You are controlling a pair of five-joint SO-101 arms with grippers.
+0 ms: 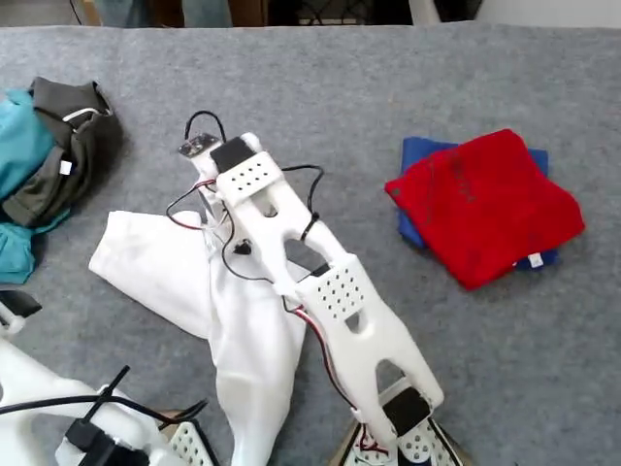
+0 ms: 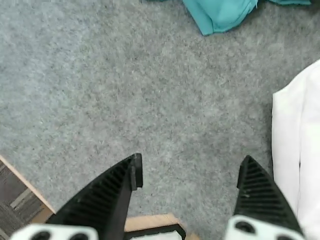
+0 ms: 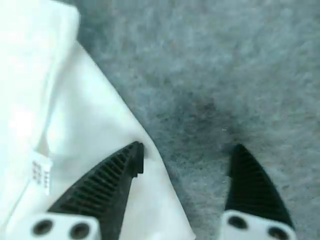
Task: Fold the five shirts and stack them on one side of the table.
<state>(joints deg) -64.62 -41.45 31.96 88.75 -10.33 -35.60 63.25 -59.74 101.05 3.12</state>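
Note:
A white shirt point(image 1: 184, 272) lies spread and rumpled at the front middle of the grey table. My right arm point(image 1: 325, 286) stretches from the front edge over it to its far edge. My right gripper point(image 3: 187, 152) hangs open just above the shirt's edge point(image 3: 75, 125), one finger over the cloth, the other over bare felt. My left gripper point(image 2: 191, 161) is open over bare table near the front left corner, with the white shirt point(image 2: 300, 145) to one side and a teal shirt point(image 2: 220, 12) beyond. A red folded shirt point(image 1: 485, 204) rests on a blue folded one point(image 1: 419, 150) at the right.
At the left edge a dark olive shirt point(image 1: 73, 146) lies crumpled on the teal shirt point(image 1: 19, 155). The left arm's base point(image 1: 39, 403) sits at the front edge, left of the middle. The table's wooden edge point(image 2: 30, 192) runs close beneath the left gripper.

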